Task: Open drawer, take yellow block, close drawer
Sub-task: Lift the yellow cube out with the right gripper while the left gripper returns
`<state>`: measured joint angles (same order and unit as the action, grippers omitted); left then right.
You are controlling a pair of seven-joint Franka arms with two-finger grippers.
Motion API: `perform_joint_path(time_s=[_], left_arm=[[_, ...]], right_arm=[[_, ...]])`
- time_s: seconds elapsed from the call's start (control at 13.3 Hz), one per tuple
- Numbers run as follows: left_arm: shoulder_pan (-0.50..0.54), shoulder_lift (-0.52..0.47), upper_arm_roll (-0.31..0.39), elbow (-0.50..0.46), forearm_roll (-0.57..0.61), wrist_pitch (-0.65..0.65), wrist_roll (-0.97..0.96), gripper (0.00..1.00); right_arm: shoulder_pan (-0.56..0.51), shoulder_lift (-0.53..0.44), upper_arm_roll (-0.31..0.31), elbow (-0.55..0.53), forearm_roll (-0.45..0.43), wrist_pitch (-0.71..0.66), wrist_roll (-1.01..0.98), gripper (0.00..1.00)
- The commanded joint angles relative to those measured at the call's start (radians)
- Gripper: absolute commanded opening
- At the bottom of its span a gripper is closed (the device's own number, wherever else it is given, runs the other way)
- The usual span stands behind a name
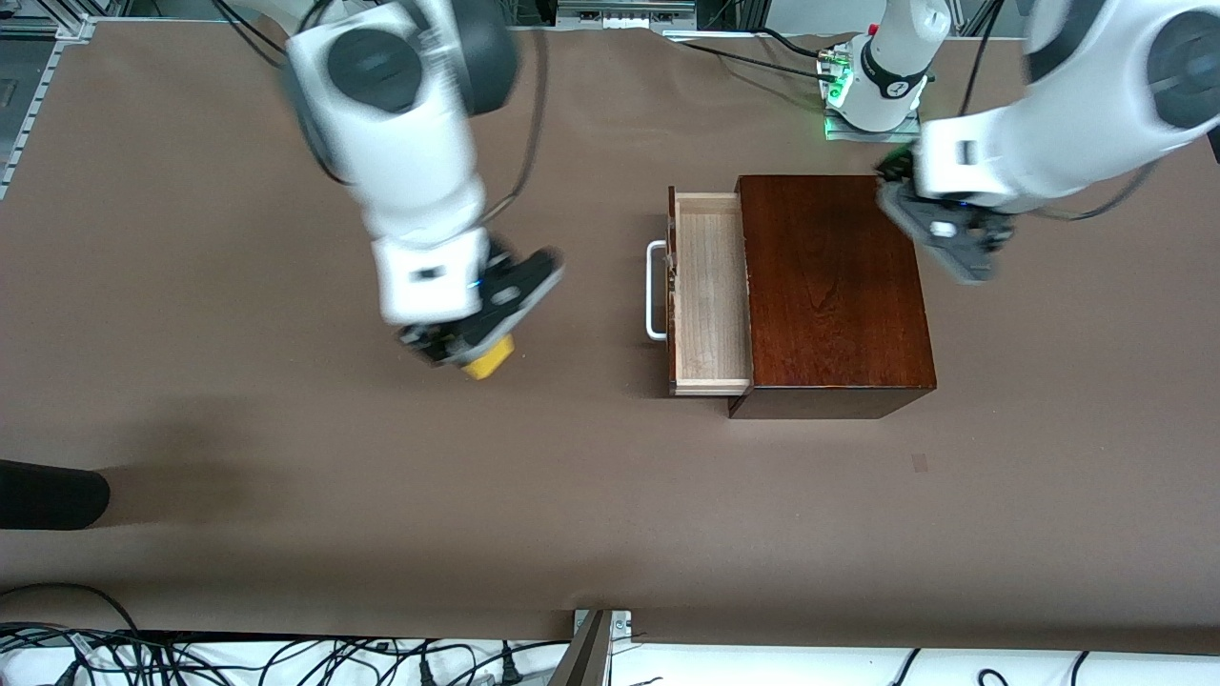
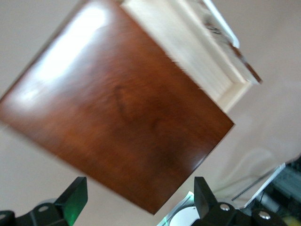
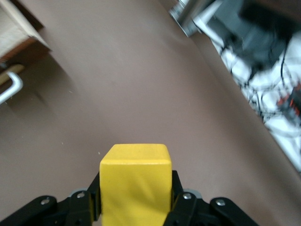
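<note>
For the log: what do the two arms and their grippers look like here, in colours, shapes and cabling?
Both arms have glossy white rounded shells with dark grey circular joint caps. Each wrist ends in a white block carrying a black two-finger gripper: the right gripper shows a small blue light at its wrist, and the left gripper a white round spot. Thin black cables trail from both arms. Green light glows at the left arm's base.

Brown table [image 1: 286,495], bare surface. Dark rounded object [image 1: 48,495] at the table edge on the right arm's end, near the front corner. Tangled black cables [image 1: 238,657] along the front edge. Metal bracket [image 1: 596,643] mid front edge.
</note>
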<state>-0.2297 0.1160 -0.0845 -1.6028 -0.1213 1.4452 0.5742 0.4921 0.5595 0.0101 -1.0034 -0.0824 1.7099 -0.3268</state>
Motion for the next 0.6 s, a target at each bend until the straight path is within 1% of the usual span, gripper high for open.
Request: perform_joint_path(time_s=[0.0,0.08,0.15,0.23,0.3,0.38,0.53], left_arm=[[-0.196,0.114,0.006,0.067,-0.036,-0.022,0.055,1.0],[-0.254,0.164,0.006,0.107,-0.053,-0.019,0.053,1.0],[-0.302,0.224,0.006,0.172,-0.054,-0.019,0.053,1.0],[-0.324,0.281,0.006,0.232,-0.052,-0.016,0.074,1.0],[-0.33,0.327,0.002,0.26,-0.052,0.026,0.11,1.0],[-0.344,0.356,-0.026,0.262,-0.05,0.111,0.18,1.0],[-0.364,0.416,-0.049,0.248,-0.047,0.292,0.287,1.0]], right_arm=[[-0.142,-0.183,0.002,-0.268,0.117,0.031,0.009,0.0],[-0.144,-0.222,-0.049,-0.335,0.128,0.04,0.021,0.0],[-0.144,-0.252,-0.096,-0.397,0.147,0.051,0.016,0.0],[-0.152,-0.279,-0.134,-0.461,0.154,0.071,0.008,0.0],[-0.171,-0.311,-0.15,-0.525,0.154,0.089,0.008,0.0],[-0.202,-0.337,-0.151,-0.584,0.151,0.114,0.011,0.0],[-0.231,-0.372,-0.154,-0.697,0.132,0.187,0.015,0.0]])
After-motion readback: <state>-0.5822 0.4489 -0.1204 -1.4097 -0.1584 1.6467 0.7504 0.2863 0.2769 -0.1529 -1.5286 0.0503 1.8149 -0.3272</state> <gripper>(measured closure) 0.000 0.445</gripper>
